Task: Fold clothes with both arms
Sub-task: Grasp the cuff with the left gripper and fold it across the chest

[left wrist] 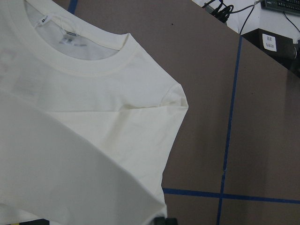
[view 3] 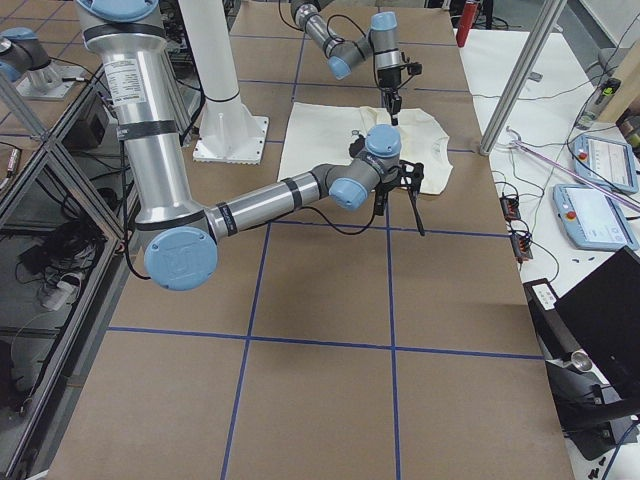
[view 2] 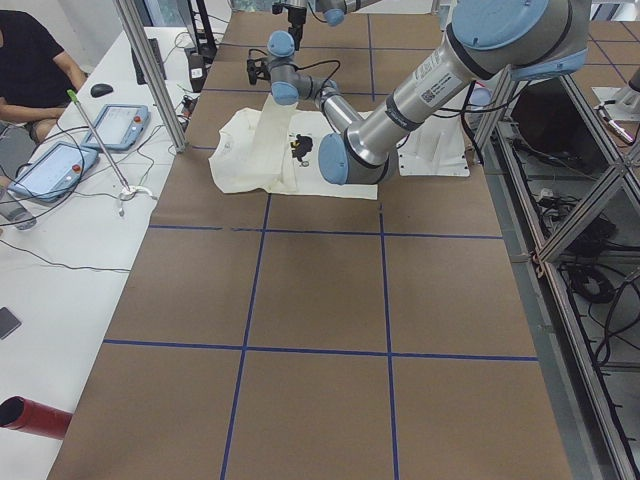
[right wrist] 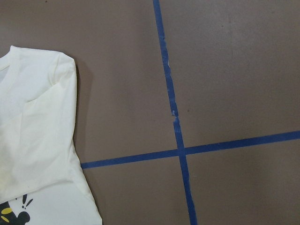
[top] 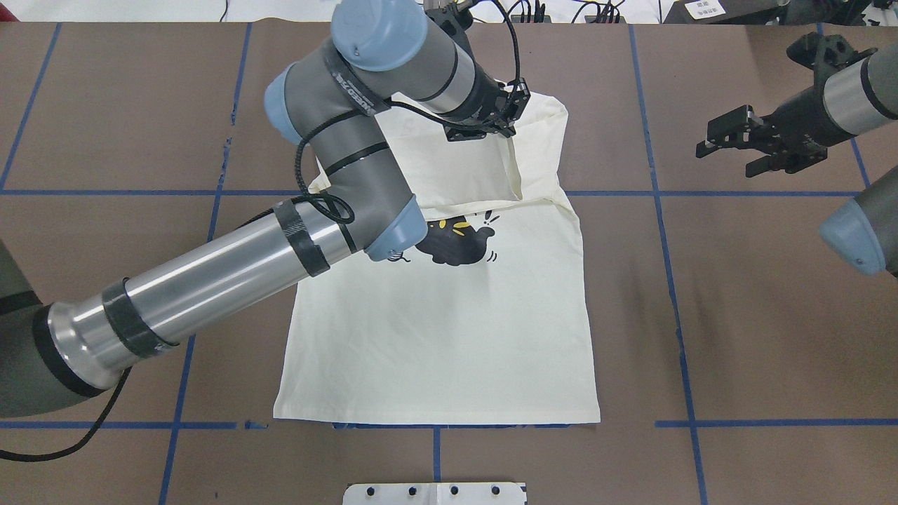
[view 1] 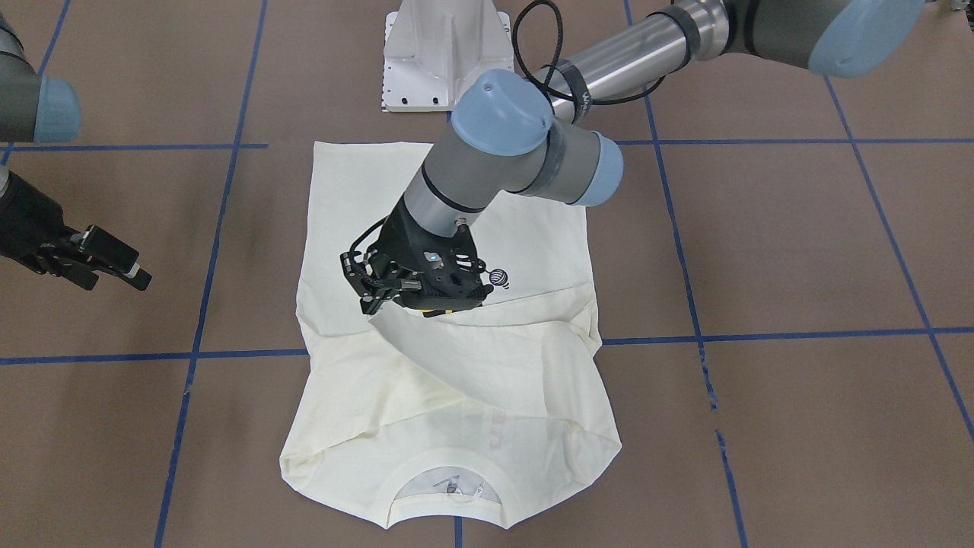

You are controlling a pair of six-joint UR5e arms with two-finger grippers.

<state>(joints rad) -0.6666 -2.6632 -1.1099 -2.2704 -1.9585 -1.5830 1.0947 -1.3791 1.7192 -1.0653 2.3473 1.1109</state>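
Shirt (view 1: 358, 198), cream-white, lies on the brown table (view 1: 799, 243) in the front-facing view, collar (view 1: 449, 487) away from the robot, as the left gripper (view 1: 374, 301) pinches a flap (view 1: 449, 358) of it near the middle; the right gripper (view 1: 114, 275) hangs well apart on the robot's right, jaws spread and empty. Overhead, the pinched flap stands raised over the far half, the black cat print (top: 456, 242) just nearer. Left wrist camera shows collar and one shoulder; right wrist camera, cloth edge beside crossed blue tape lines (right wrist: 180, 151)
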